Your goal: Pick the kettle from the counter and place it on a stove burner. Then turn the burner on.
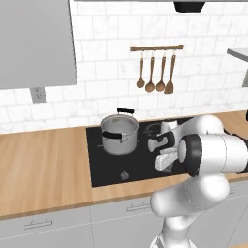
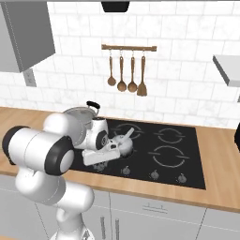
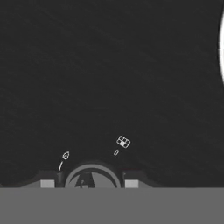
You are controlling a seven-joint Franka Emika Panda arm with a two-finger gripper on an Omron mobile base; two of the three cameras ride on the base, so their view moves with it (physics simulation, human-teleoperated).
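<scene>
The gripper (image 3: 89,181), jaws narrowed around a stove knob (image 3: 89,177) just beneath it, looks set to light the burner under the kettle (image 2: 124,143) beyond.

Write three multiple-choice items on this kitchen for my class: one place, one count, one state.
1. Where is the kettle? A on the cooktop; B on the counter; C in a cabinet.
2. How many utensils hang on the rail? A two; B four; C six.
3. The pot is: A lidded; B open; C tipped over.

Answers: A, the kettle sits on the black glass; B, four hang there; B, it has no lid on.
</scene>
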